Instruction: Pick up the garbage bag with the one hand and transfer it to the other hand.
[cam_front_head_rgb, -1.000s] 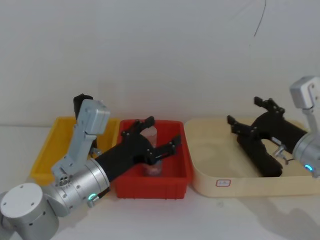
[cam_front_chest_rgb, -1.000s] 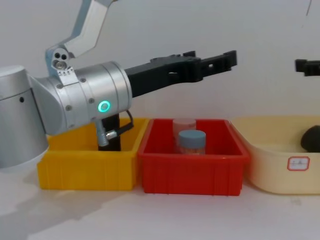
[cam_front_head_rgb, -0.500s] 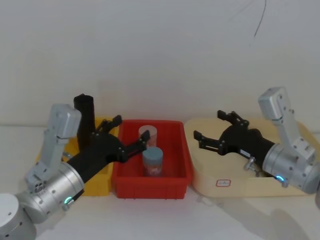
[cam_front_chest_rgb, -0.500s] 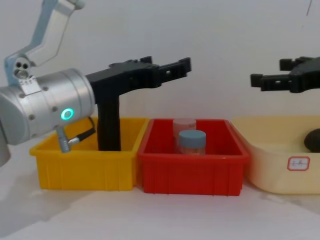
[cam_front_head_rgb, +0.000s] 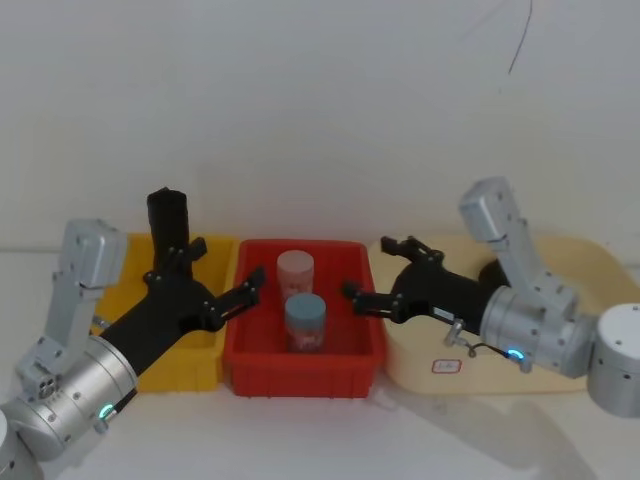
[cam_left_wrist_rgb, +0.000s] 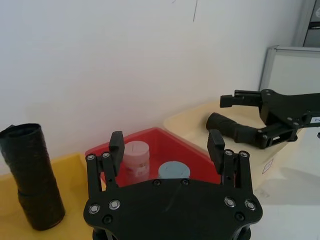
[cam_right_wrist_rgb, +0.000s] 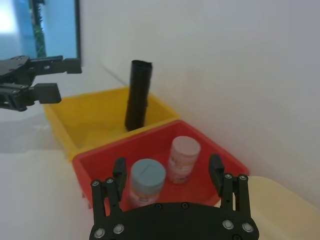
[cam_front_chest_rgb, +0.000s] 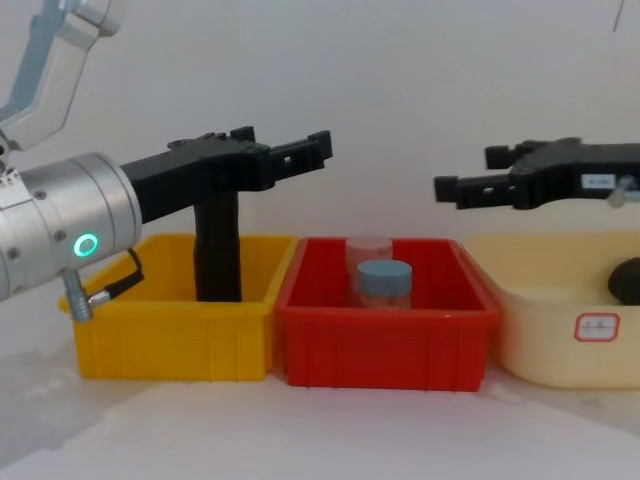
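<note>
— Now, where is the garbage bag (cam_front_head_rgb: 167, 225) to be found?
— It is seen standing upright in the yellow bin (cam_front_head_rgb: 200, 355), at the far side near the wall, its top rising well above the rim.
— Is it gripped by anything?
— No. The left claw (cam_front_head_rgb: 227, 263), on the silver wrist lit by a green ring, is held spread wide and empty above the edge shared by the yellow bin and the red bin (cam_front_head_rgb: 300, 365). The bag is left outside its fingers, just beside and behind them. Whether it is brushed cannot be told.
— What is seen of the right claw (cam_front_head_rgb: 368, 268)?
— It is likewise spread wide with nothing in it. It is raised over the place where the red bin meets the cream tray (cam_front_head_rgb: 415, 360) and is pointed toward the left claw, with the red bin lying between the two.
— What is held in the red bin?
— Two jars are set upright: a pink-lidded jar (cam_front_head_rgb: 295, 268) behind and a blue-lidded jar (cam_front_head_rgb: 305, 318) in front.
— And the tray?
— A second, smoother black roll (cam_left_wrist_rgb: 235, 131) is laid in it. All three containers are lined up on the white table (cam_front_head_rgb: 400, 440).
</note>
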